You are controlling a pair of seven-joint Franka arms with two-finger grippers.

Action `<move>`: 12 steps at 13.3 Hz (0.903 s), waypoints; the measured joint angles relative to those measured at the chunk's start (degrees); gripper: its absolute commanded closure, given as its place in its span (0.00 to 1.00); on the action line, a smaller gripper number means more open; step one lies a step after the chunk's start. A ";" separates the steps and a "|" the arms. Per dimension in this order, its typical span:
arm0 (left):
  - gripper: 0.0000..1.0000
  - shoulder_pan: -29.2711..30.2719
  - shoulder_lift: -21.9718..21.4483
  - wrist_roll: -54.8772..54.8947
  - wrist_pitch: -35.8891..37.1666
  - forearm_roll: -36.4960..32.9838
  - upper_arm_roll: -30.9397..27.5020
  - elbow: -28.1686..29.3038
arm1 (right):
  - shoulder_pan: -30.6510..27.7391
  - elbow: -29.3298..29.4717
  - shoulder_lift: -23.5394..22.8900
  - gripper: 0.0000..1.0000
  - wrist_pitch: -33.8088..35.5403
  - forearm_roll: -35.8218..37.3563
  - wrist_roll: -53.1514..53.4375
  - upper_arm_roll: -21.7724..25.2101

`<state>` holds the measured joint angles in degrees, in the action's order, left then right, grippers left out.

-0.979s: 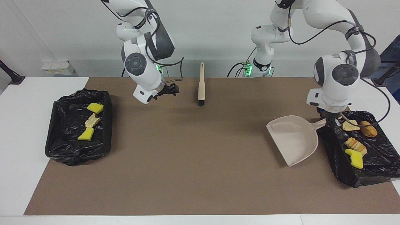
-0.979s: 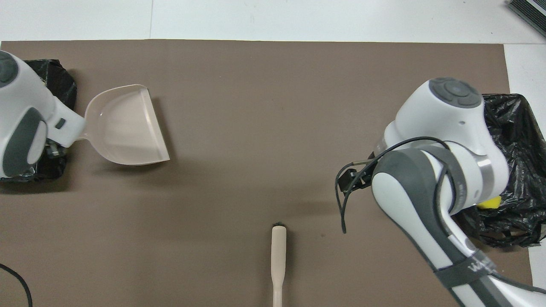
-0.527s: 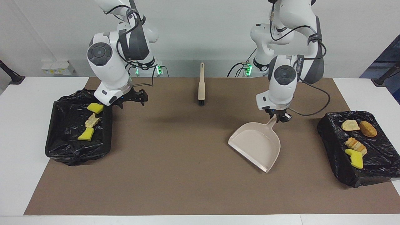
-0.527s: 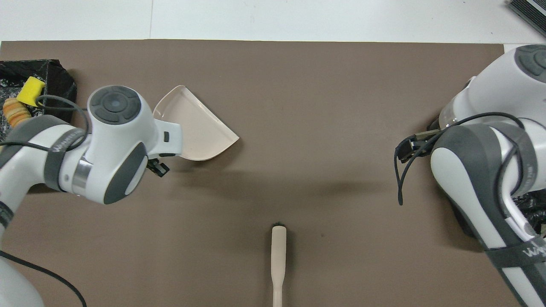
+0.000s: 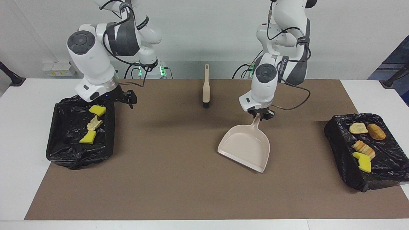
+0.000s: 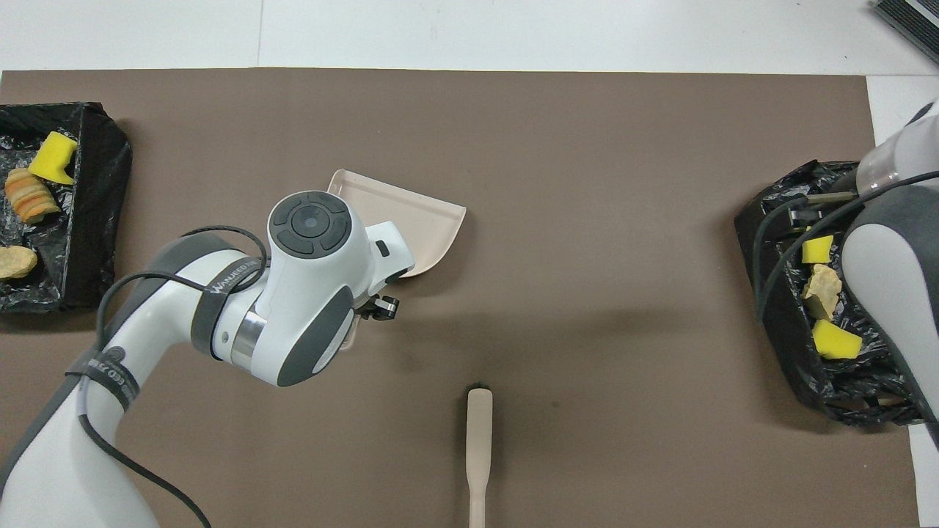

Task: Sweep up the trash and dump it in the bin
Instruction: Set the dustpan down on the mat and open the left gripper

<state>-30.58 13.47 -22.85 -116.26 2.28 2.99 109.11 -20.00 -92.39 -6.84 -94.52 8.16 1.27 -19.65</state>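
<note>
My left gripper (image 5: pixel 262 115) is shut on the handle of the beige dustpan (image 5: pixel 246 148), which tilts lip-down over the middle of the brown mat; nothing lies in the pan (image 6: pixel 411 216). Yellow and tan trash (image 5: pixel 95 123) lies in the black-lined bin (image 5: pixel 76 159) at the right arm's end. More trash (image 5: pixel 362 147), yellow, tan and brown, lies in the bin (image 5: pixel 348 172) at the left arm's end. My right gripper (image 5: pixel 132 99) is open and holds nothing, up over its bin. In the overhead view the left arm covers the pan's handle.
The beige brush (image 5: pixel 206 86) with black bristles lies on the mat between the two arm bases, its handle toward the robots (image 6: pixel 479 433). The brown mat (image 5: pixel 179 179) covers most of the white table. A white box (image 5: pixel 59 68) sits by the wall.
The left arm has carried the dustpan from its own bin to over the mat's middle, turning it. The right arm has swung from near the brush to over its own bin.
</note>
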 measured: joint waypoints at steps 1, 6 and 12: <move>1.00 -1.10 0.45 -4.07 -0.95 0.31 0.00 -0.34 | 0.03 0.37 0.49 0.00 1.01 0.11 0.00 0.01; 0.35 -6.16 3.98 -11.24 -4.71 1.37 -0.01 -2.52 | 0.16 1.07 4.00 0.00 5.80 0.06 0.00 -0.04; 0.00 -5.59 2.41 -10.43 -2.80 0.85 -1.60 -3.07 | 7.95 2.27 4.46 0.00 7.56 -1.12 0.00 8.57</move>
<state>-36.17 15.89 -33.29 -119.05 3.13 1.39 106.04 -12.05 -90.12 -2.38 -86.96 7.04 1.27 -11.08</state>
